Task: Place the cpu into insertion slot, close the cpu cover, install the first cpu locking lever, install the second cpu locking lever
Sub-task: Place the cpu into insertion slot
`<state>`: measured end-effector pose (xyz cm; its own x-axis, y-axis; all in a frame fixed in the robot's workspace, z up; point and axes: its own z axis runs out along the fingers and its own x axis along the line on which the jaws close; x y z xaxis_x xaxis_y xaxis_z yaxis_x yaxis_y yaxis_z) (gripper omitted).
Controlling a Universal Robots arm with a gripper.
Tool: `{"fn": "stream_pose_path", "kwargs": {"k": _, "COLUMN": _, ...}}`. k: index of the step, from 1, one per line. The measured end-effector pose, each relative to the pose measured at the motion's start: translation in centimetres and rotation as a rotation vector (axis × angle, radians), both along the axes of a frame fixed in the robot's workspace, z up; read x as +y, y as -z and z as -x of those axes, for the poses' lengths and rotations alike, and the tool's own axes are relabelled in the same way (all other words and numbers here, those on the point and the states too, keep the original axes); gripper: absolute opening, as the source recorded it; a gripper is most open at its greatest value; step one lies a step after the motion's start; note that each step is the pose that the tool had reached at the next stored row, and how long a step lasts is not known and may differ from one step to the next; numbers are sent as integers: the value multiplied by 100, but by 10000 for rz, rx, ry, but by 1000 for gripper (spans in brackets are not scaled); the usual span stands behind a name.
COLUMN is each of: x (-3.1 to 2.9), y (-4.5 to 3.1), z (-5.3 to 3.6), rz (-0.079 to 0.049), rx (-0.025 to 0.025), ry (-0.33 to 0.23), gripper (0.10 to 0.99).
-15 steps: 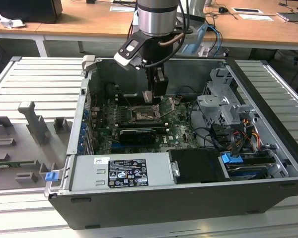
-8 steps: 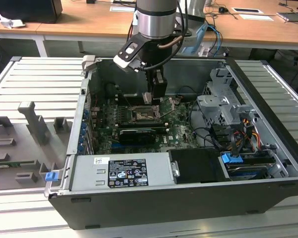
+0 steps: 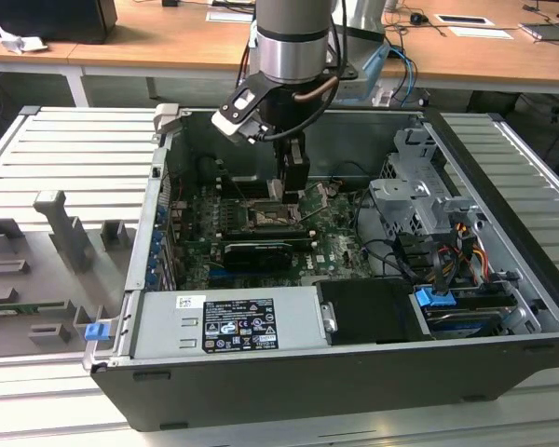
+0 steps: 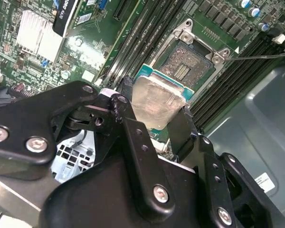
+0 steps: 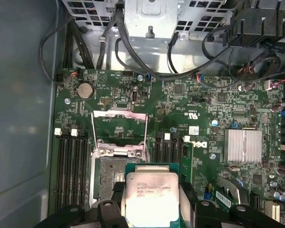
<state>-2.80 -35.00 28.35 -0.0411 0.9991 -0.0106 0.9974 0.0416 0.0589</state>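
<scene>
step: seat cpu (image 4: 157, 97) | hand (image 4: 156, 111) clamped on two of its edges — it hangs partly over insertion slot (image 4: 186, 66), not seated | cpu cover (image 5: 119, 128) swung open | do well: square corners to the slot, lower flat — no tilt, no sideways push

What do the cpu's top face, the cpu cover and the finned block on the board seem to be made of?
The cpu: a dull silver metal lid, matt with soft reflections, on a green substrate rim. The cpu cover: thin sheet metal, probably steel, silvery with bright glints. The finned block: likely aluminium, with pale parallel ribs.
</scene>
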Motion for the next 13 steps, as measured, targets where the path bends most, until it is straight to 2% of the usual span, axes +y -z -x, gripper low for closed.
{"fn": "stream_pose_path", "kwargs": {"k": 5, "x": 0, "y": 40, "z": 0, "rz": 1, "rx": 0, "ry": -4, "gripper": 537}}
{"fn": "stream_pose_path", "kwargs": {"k": 8, "x": 2, "y": 95, "z": 0, "rz": 1, "rx": 1, "ry": -16, "gripper": 537}}
{"fn": "stream_pose_path", "kwargs": {"k": 10, "x": 13, "y": 158, "z": 0, "rz": 0, "rx": 0, "ry": -15, "gripper": 537}}
{"fn": "stream_pose_path", "kwargs": {"k": 13, "x": 27, "y": 185, "z": 0, "rz": 23, "rx": -1, "ry": -17, "gripper": 537}}
